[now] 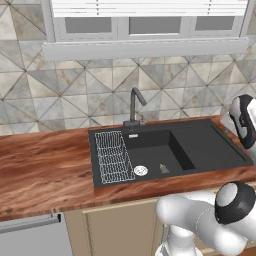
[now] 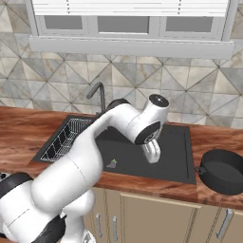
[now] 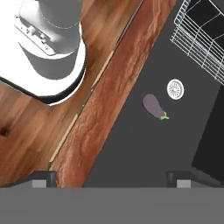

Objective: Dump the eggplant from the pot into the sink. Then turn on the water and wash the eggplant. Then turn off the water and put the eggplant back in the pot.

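Brown wood makes up the counter [image 1: 45, 165], and behind it is a wall of grey tiles. Set into the counter is the black sink [image 1: 200, 145], with a white wire rack [image 1: 112, 156] on one side and a round white drain [image 1: 141, 170] at the bottom.

The eggplant [image 3: 154, 106] lies on the floor of the sink, just beside the drain. It is small and purple with a green tip. So the first job looks done: the eggplant is out of the pot and in the sink.

The pot [image 2: 223, 170] sits on the counter, to the right of the sink, well apart from the eggplant. It looks empty.

The hand [image 3: 112, 177] is up above the sink, looking down at the eggplant. Its two tips are spread wide and it holds nothing.

No water comes from the faucet [image 1: 135, 107]. I think turning on the water comes next. After that the eggplant needs a wash, the water must go off, and the eggplant must go back into the pot. Most of the task is left to do.
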